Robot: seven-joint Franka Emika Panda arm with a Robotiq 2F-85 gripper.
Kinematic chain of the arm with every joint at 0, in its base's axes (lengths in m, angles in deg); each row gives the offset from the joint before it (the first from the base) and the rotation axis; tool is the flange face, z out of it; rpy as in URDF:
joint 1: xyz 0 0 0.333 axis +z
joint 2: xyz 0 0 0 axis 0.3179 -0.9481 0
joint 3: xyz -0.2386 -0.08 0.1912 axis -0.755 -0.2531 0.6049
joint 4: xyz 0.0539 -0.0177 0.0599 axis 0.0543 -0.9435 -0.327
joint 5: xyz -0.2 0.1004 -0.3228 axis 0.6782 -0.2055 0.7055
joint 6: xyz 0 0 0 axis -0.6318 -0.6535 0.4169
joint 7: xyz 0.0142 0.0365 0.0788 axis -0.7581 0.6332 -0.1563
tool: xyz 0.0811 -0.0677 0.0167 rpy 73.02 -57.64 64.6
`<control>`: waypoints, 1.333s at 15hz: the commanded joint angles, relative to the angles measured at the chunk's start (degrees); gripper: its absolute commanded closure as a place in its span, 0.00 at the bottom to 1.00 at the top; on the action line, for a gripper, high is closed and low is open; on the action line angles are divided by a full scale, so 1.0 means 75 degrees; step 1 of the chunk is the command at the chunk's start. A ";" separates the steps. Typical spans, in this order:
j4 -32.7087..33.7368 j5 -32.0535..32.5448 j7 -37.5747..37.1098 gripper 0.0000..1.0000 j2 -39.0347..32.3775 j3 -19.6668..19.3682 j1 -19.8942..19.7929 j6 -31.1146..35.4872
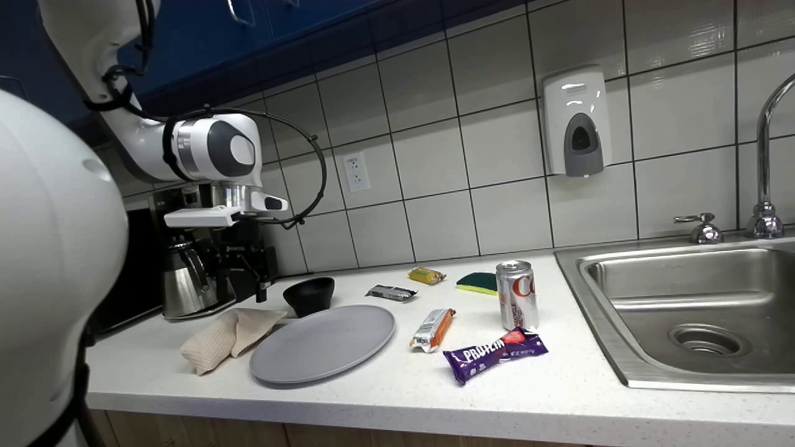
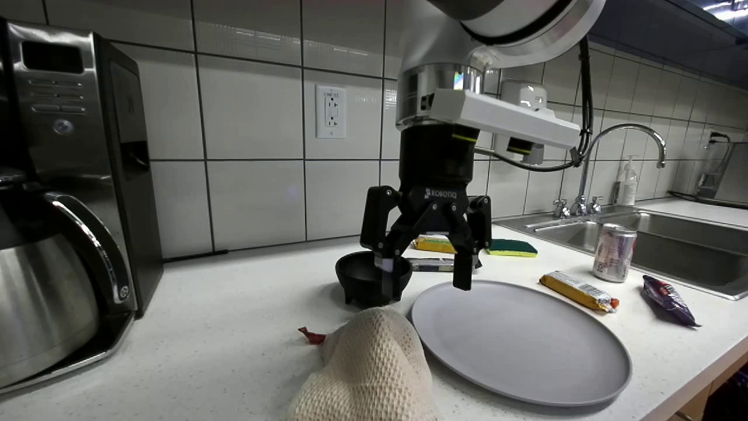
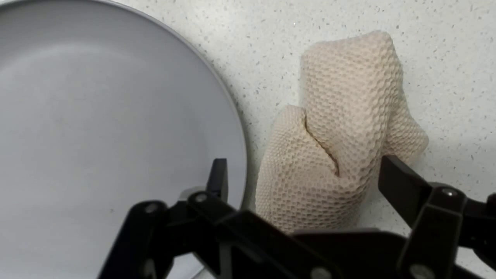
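Observation:
My gripper (image 2: 425,280) (image 3: 304,174) stands open above the counter, with nothing held between its fingers. In the wrist view a crumpled beige waffle-weave cloth (image 3: 345,116) lies below the gap between the fingertips, apart from them. The left finger (image 3: 219,176) shows over the rim of a grey plate (image 3: 116,116), the right one just beside the cloth. Both exterior views show the cloth (image 1: 214,341) (image 2: 374,362) at the plate's (image 1: 323,347) (image 2: 514,345) side. A small red tip (image 2: 311,335) pokes out by the cloth; the rest of it is hidden.
A black bowl (image 1: 310,298) stands behind the plate. Beyond are wrapped bars, including a purple one (image 1: 497,354) and an orange one (image 1: 433,329), a sponge (image 1: 477,282), a can (image 1: 517,295) and the sink (image 1: 683,298). A coffee maker (image 2: 76,175) stands against the tiled wall.

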 commanded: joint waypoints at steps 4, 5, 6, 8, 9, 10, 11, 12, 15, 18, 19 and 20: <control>-0.0308 0.0663 -0.0251 0.00 0.0280 -0.0131 -0.0062 0.0007; -0.0378 0.0875 -0.0329 0.00 0.0332 -0.0186 -0.0076 0.0004; -0.0423 0.1048 -0.0400 0.00 0.0364 -0.0233 -0.0087 -0.0001; -0.0544 0.1433 -0.0612 0.00 0.0465 -0.0342 -0.0119 0.0000; -0.0613 0.1612 -0.0735 0.00 0.0531 -0.0398 -0.0143 0.0008; -0.0683 0.1739 -0.0839 0.00 0.0607 -0.0444 -0.0170 0.0010; -0.0768 0.1843 -0.0938 0.00 0.0699 -0.0484 -0.0204 0.0028; -0.0859 0.1923 -0.0994 0.00 0.0795 -0.0520 -0.0244 0.0063; -0.1150 0.1995 -0.0944 0.00 0.1098 -0.0631 -0.0404 0.0178; -0.1419 0.2100 -0.0903 0.00 0.1357 -0.0738 -0.0613 0.0244; -0.1498 0.2175 -0.0867 0.00 0.1427 -0.0766 -0.0688 0.0269; -0.1588 0.2237 -0.0822 0.00 0.1490 -0.0805 -0.0766 0.0315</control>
